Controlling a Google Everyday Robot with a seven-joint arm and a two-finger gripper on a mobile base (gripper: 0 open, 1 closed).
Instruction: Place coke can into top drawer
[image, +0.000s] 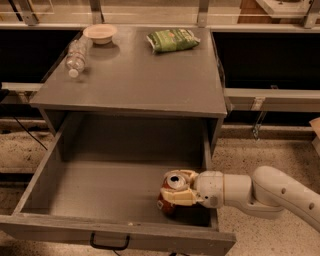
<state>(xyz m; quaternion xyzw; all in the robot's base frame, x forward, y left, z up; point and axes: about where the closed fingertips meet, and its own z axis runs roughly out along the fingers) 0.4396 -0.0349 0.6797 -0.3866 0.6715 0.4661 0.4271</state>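
The top drawer (45, 231) is pulled wide open below the grey cabinet top; its black handle (109, 244) shows on the front panel. The coke can (170, 195), red with a silver top, stands upright on the drawer floor near the front right corner. My gripper (178, 189) reaches in from the right over the drawer's side wall, and its pale fingers (180, 197) are closed around the can.
On the cabinet top (135, 80) lie a clear plastic bottle (77, 56) on its side, a small white bowl (100, 33) and a green snack bag (172, 40). The white arm (265, 192) crosses the drawer's right wall. Speckled floor lies to the right.
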